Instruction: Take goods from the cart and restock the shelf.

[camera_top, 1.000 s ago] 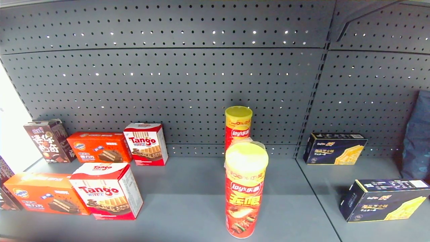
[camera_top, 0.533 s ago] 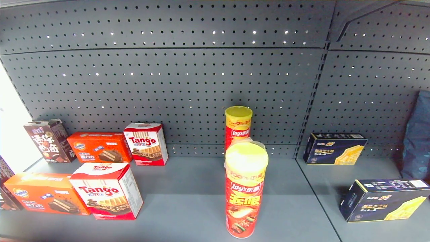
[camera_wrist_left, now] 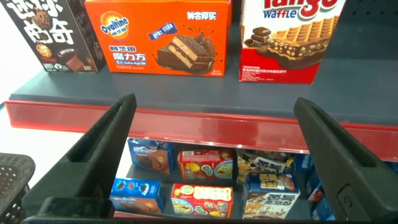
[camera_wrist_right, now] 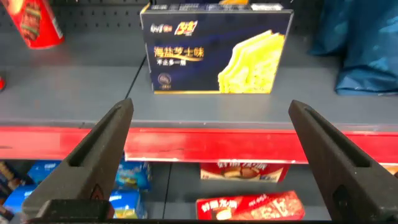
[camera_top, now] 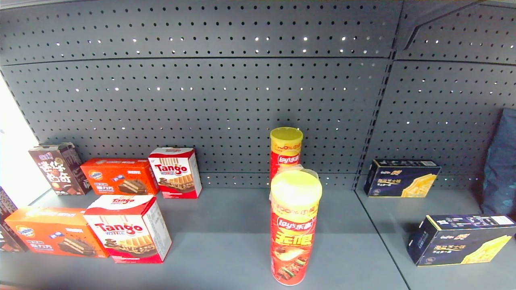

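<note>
Step in hand, as judged: both arms are unloaded, so the next item has to be fetched from the cart. To do this well, draw each arm straight back off the shelf lip before turning, and aim the next item at the bare deck.

Left gripper (camera_wrist_left: 214,106): jaws spread wide, holding nothing, touching nothing, facing the red shelf edge (camera_wrist_left: 205,121).

Right gripper (camera_wrist_right: 211,107): jaws likewise spread wide and empty, facing a navy box (camera_wrist_right: 217,53).

Shelf (camera_top: 225,241): the front chip can (camera_top: 295,225) stands upright, with the rear chip can (camera_top: 286,151) at its 12 o'clock. Wafer boxes (camera_top: 129,229) and orange boxes (camera_top: 54,235) are at 9 o'clock, well apart from the cans. Two navy boxes (camera_top: 459,239) lie at 3 o'clock.

Cart: a dark mesh corner (camera_wrist_left: 12,174) may belong to it; cannot tell.
</note>
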Controlling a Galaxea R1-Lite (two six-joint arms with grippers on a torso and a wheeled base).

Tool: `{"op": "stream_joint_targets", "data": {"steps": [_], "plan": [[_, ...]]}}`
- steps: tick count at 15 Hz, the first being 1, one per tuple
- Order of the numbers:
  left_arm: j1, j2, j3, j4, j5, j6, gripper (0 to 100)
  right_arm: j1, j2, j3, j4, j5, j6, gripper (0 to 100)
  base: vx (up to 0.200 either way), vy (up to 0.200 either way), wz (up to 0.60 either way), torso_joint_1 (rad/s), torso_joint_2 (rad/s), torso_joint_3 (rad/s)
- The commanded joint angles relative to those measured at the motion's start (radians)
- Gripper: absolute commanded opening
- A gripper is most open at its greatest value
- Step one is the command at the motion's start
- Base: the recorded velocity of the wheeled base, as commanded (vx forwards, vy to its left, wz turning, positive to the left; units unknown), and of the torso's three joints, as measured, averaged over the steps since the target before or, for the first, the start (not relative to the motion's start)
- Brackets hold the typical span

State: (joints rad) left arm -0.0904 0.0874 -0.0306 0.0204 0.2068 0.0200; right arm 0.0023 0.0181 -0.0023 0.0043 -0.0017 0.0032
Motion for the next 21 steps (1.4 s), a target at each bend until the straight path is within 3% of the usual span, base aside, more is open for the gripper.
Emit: {"op": "stream_joint_targets", "data": {"steps": [1, 2, 3, 5, 6, 7, 9, 11, 12, 13, 15, 21], "plan": [[0.0, 0.002, 0.0, 0.0, 0.0, 0.003, 100, -0.002, -0.015, 0.001, 0.0, 0.0, 0.0, 100, 0.0, 0.0, 0.0, 0.0, 0.0, 0.0], [0.0, 0.002, 0.0, 0.0, -0.092, 0.04, 100, -0.004, -0.017, 0.001, 0.0, 0.0, 0.0, 100, 0.0, 0.0, 0.0, 0.0, 0.0, 0.0], [0.0, 0.0, -0.002, 0.0, -0.127, 0.046, 100, -0.004, -0.017, 0.001, 0.0, 0.0, 0.0, 100, 0.0, 0.0, 0.0, 0.0, 0.0, 0.0], [0.0, 0.0, -0.003, 0.0, -0.218, 0.123, 100, -0.004, -0.017, 0.001, 0.0, 0.0, 0.0, 100, 0.0, 0.0, 0.0, 0.0, 0.0, 0.0], [0.0, 0.002, -0.002, 0.001, -0.233, 0.126, 100, -0.002, -0.015, 0.001, 0.0, 0.0, 0.0, 100, 0.0, 0.0, 0.0, 0.0, 0.0, 0.0], [0.0, 0.0, 0.015, -0.002, -0.294, 0.127, 100, -0.004, -0.017, 0.001, 0.0, 0.0, 0.0, 100, 0.0, 0.0, 0.0, 0.0, 0.0, 0.0], [0.001, 0.002, 0.028, -0.01, -0.314, 0.113, 100, -0.004, -0.017, 0.001, 0.0, 0.0, 0.0, 100, 0.0, 0.0, 0.0, 0.0, 0.0, 0.0], [0.008, 0.04, 0.028, -0.007, -0.305, 0.066, 100, -0.004, -0.017, 0.001, 0.0, 0.0, 0.0, 100, 0.0, 0.0, 0.0, 0.0, 0.0, 0.0], [0.021, 0.063, 0.029, -0.01, -0.276, 0.023, 100, -0.002, -0.017, 0.001, 0.0, 0.0, 0.0, 100, 0.0, 0.0, 0.0, 0.0, 0.0, 0.0], [0.069, 0.038, 0.029, -0.01, -0.265, 0.015, 100, -0.004, -0.017, 0.001, 0.0, 0.0, 0.0, 100, 0.0, 0.0, 0.0, 0.0, 0.0, 0.0], [0.098, -0.087, 0.031, -0.011, -0.268, 0.02, 100, -0.002, -0.017, 0.001, 0.0, 0.0, 0.0, 100, 0.0, 0.0, 0.0, 0.0, 0.0, 0.0], [0.095, -0.087, 0.031, -0.013, -0.247, -0.003, 100, -0.002, -0.017, 0.001, 0.0, 0.0, 0.0, 100, 0.0, 0.0, 0.0, 0.0, 0.0, 0.0]]}}
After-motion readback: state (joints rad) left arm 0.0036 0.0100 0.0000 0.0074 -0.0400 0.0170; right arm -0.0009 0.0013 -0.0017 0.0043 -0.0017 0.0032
